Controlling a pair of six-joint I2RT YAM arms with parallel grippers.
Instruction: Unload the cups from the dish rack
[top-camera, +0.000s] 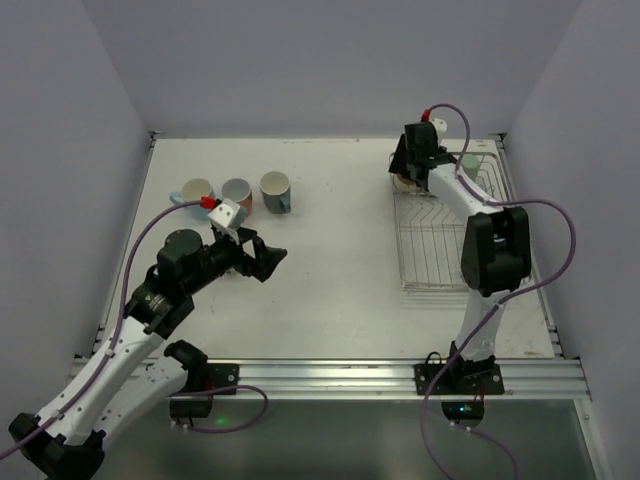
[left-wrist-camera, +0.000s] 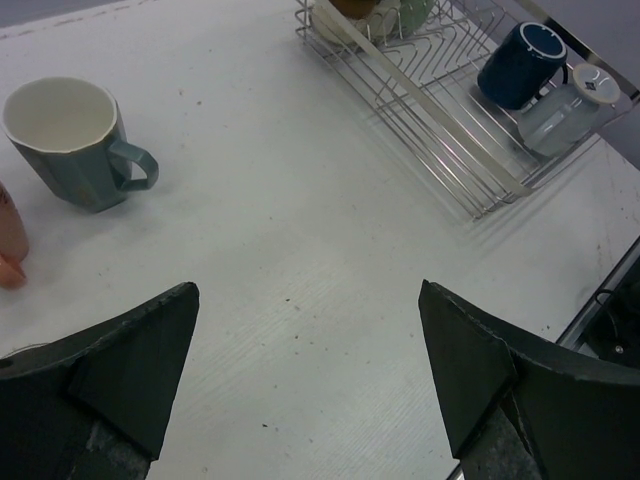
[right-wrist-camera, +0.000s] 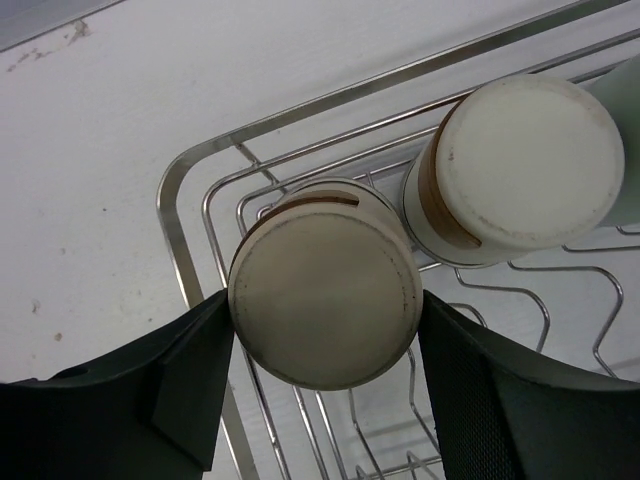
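Wrist cam only — R claw (right-wrist-camera: 325, 312) clasps upturned cup (right-wrist-camera: 322, 262).

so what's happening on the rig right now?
Two arms are unloading cups from the dish rack. The right gripper straddles an upturned cream-based cup at the rack's far left corner; whether it grips yet is unclear. The left gripper hangs open and empty over the table. Three cups stand on the table's left side; more sit in the rack.

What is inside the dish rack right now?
Upside-down cups: a dark blue cup, a pale grey cup, a cream-bottomed cup between the right gripper's fingers, and its neighbour. Their insides face down, unseen.
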